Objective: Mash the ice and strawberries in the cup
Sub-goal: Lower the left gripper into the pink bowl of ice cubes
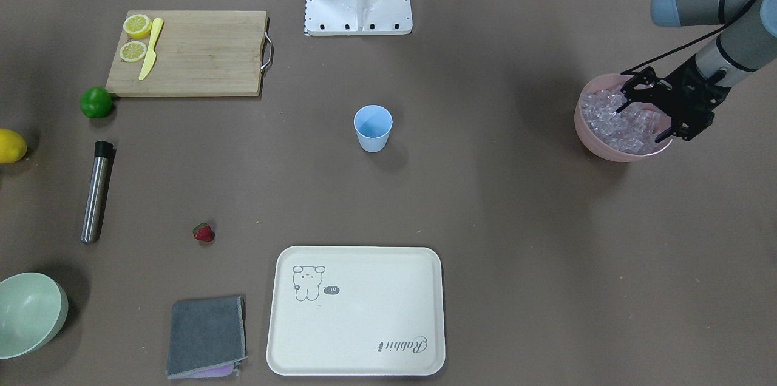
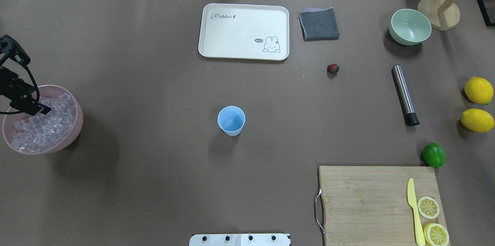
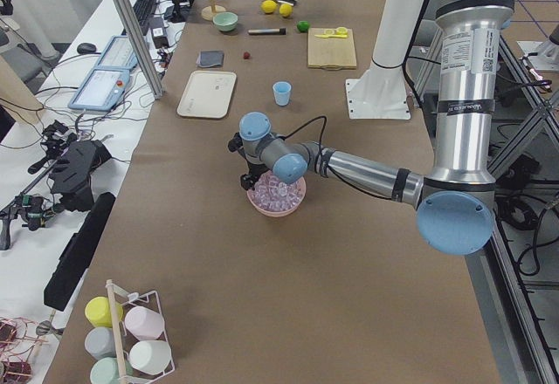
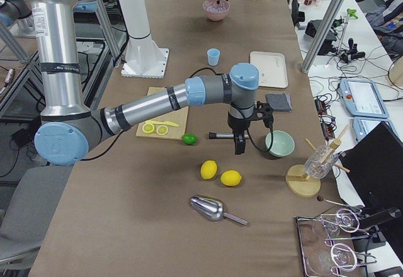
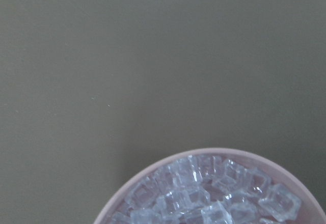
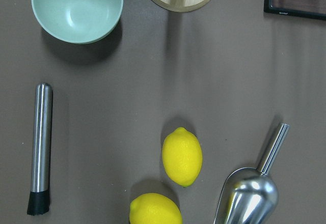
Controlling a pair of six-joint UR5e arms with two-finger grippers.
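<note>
The cup (image 1: 373, 128) stood upright near the middle of the table (image 1: 498, 222) in the front-facing view, light blue and with nothing visible inside. The strawberry (image 1: 204, 232) lay alone on the table at the lower left of that view, well apart from the cup. The ice (image 1: 610, 128) was heaped in a pink bowl (image 1: 598, 152) at the right edge of the frame, also well apart from the cup.

The left fingers (image 1: 631, 93) pointed down above that bowl, spread apart over the cubes with their tips still above the heap. No cube sat between them. The left wrist view showed only the bowl's rim and the ice at the bottom of its frame.

Left of the strawberry lay a steel muddler (image 1: 97, 192), its black end pointing toward the top of the view. Above it sat a lime (image 1: 96, 102), just beside the corner of a wooden cutting board (image 1: 200, 52) that carried two lemon halves (image 1: 136, 38) and a yellow knife (image 1: 150, 49). A cream tray (image 1: 358, 313) lay at bottom centre, with a folded grey cloth (image 1: 206, 334) to its left and a pale green bowl (image 1: 27, 313) in the lower left corner.

In the right side view, the right fingers (image 4: 239, 145) pointed down above the table between the muddler and two lemons (image 4: 220, 174). They stood wide apart.
</note>
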